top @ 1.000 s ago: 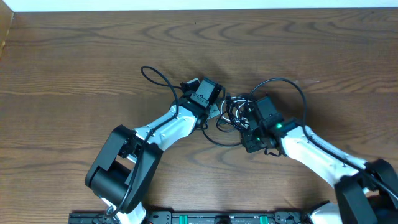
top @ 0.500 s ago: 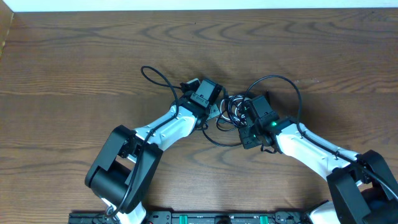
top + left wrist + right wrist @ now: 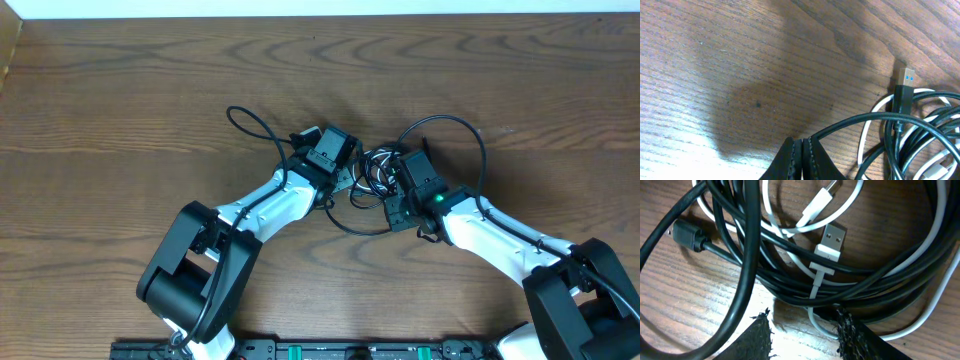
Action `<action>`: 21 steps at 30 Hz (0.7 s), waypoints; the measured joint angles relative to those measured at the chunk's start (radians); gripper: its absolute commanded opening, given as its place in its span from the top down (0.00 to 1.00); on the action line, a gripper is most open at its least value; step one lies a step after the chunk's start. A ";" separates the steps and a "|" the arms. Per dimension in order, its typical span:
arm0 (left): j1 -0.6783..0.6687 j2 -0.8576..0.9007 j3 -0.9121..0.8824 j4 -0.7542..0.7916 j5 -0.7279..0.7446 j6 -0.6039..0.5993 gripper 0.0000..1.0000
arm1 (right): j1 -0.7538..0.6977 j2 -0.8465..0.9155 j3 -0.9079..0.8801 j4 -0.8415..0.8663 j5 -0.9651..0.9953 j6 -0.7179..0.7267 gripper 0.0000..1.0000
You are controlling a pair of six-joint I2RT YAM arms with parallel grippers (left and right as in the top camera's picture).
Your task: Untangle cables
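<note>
Closing in on the cables (image 3: 372,175) from the right: over the last second, nudged the right end effector (image 3: 802,322) a touch up and left, deeper into the knot at frame centre. Half open there, straddling one white strand with the black bundle just past the fingertips, not yet clamping anything. No shift on the other side: left end effector (image 3: 801,142) parked at the knot's left edge, pinched tight, with a black strand arcing away right at the tips; cannot tell whether actually held. Hardly stirred the tangle itself, so probably still lining up for a pull, not separating yet. Plenty of bare surface (image 3: 150,90) across the upper and left frame for dragging a loop out; tighter toward the bottom, crowded by both arms. Far edge along the top, well apart from the knot.
</note>
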 measured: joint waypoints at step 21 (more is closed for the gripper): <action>0.000 0.000 0.000 -0.014 0.000 0.003 0.92 | -0.040 -0.016 0.076 -0.191 -0.293 -0.083 0.99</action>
